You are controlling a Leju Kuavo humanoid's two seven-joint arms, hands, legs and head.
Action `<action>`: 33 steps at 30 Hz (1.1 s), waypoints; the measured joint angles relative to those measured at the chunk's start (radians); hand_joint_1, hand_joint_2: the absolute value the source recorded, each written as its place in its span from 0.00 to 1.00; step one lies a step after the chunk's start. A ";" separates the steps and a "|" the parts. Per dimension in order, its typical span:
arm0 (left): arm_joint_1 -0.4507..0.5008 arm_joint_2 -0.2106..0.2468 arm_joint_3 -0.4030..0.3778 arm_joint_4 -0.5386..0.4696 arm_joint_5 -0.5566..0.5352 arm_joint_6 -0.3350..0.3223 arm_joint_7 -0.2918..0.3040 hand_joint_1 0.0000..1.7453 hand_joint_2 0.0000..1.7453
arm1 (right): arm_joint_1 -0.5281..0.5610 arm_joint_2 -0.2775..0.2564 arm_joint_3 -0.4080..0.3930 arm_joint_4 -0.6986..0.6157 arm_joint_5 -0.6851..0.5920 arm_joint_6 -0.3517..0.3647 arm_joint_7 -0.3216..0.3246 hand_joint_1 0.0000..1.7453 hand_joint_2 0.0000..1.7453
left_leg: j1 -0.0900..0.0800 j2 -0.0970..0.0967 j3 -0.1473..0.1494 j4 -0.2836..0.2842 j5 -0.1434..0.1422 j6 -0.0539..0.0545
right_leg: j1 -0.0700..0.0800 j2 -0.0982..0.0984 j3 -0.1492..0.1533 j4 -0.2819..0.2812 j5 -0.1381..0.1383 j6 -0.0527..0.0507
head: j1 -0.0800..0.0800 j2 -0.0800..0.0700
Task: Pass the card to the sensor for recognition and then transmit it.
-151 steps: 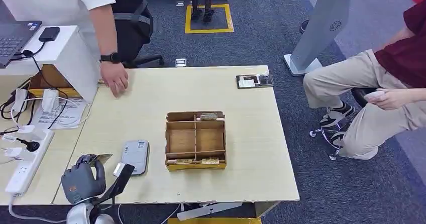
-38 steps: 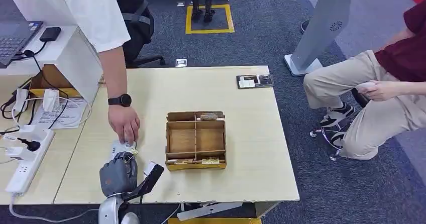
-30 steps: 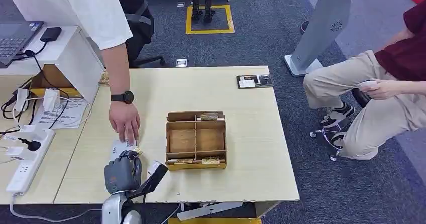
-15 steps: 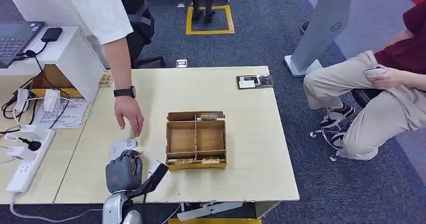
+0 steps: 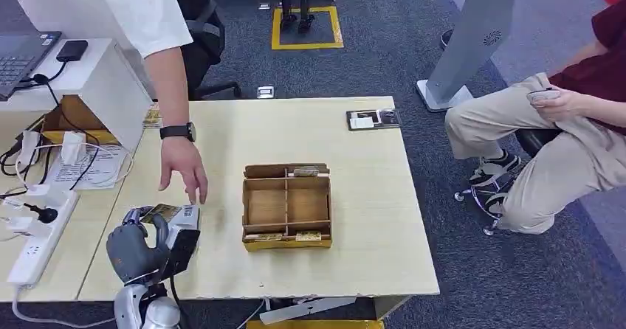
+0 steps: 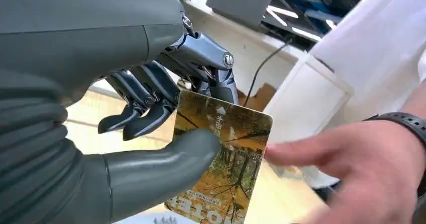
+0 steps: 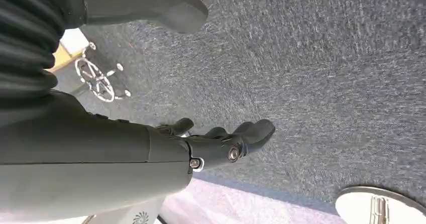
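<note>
Left hand (image 5: pixel 136 249) pinching the card (image 5: pixel 161 212) beside the sensor (image 5: pixel 181 229), at the near left part of the table (image 5: pixel 354 196).

In the left wrist view the card (image 6: pixel 226 163), printed with an autumn forest scene, sits between the thick thumb and the darker fingers (image 6: pixel 150 108); a person's hand (image 6: pixel 351 169) with a black wristwatch (image 6: pixel 402 123) reaches close to the card's free edge. In the head view that hand (image 5: pixel 184 170) hovers just beyond the robot's fingertips, and a divided cardboard box (image 5: pixel 287 205) stands to the hand's right. The right hand (image 7: pixel 221 143) hangs over grey carpet, fingers loosely curved and apart, holding nothing.
</note>
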 joint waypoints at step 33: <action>-0.063 -0.006 0.056 -0.008 0.064 -0.001 -0.034 0.00 1.00 | -0.001 0.000 0.021 0.000 0.008 0.000 0.000 0.00 1.00 | 0.000 0.000 0.000 0.000 0.000 0.000 | 0.000 0.000 0.000 0.000 0.000 0.000 | 0.000 0.000</action>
